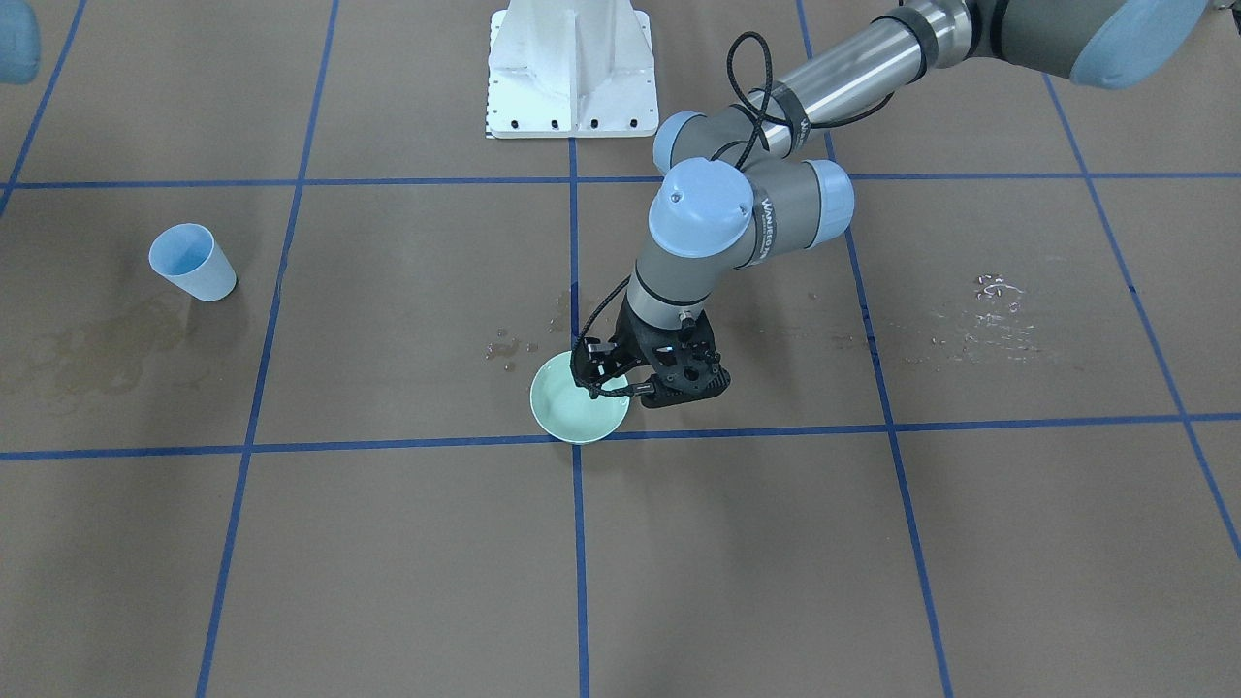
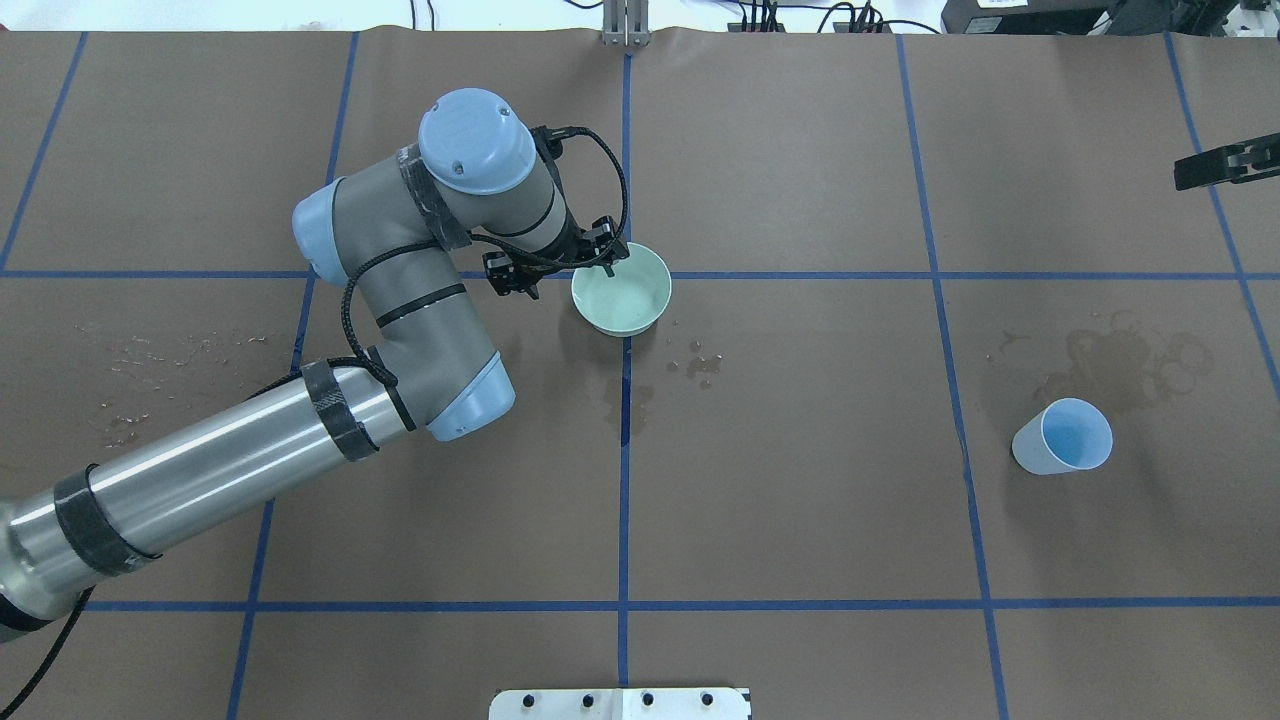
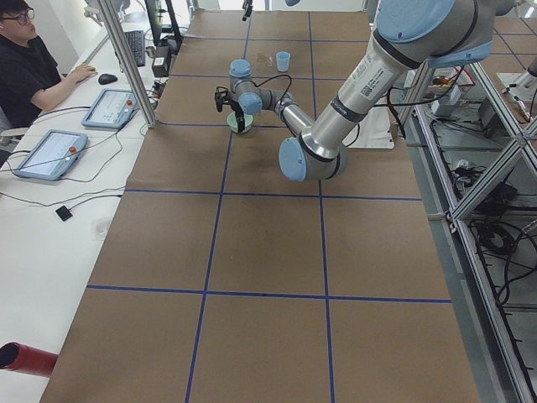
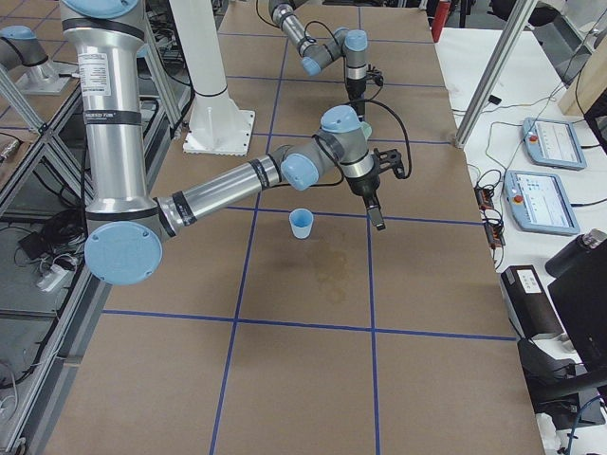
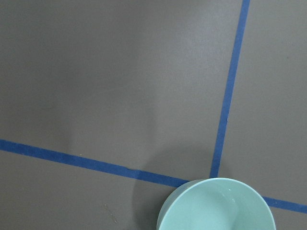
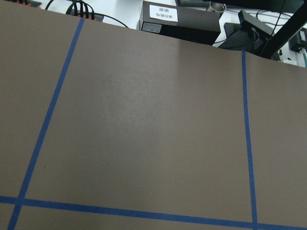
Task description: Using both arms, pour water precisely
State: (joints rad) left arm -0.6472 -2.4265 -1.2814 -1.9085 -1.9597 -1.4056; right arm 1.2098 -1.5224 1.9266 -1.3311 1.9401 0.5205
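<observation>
A pale green bowl [image 1: 572,412] stands on the brown paper at a crossing of blue tape lines; it also shows in the overhead view [image 2: 630,300] and the left wrist view [image 5: 216,208]. Its inside has a faint gloss, and I cannot make out the water for sure. My left gripper [image 1: 593,383] [image 2: 606,258] reaches down onto the bowl's rim, with one finger inside and the jaws wide open. A light blue cup [image 1: 192,262] [image 2: 1065,437] stands upright and alone. My right gripper [image 2: 1185,178] [image 4: 379,223] hangs empty beyond the cup. I cannot tell whether its jaws are open.
The white pedestal [image 1: 572,68] stands at the robot's side. Glistening droplets [image 1: 989,310] lie under the left arm's side, and a few [image 2: 700,365] lie by the bowl. Dark dried stains [image 2: 1110,360] lie near the cup. An operator [image 3: 25,50] sits with tablets beside the table.
</observation>
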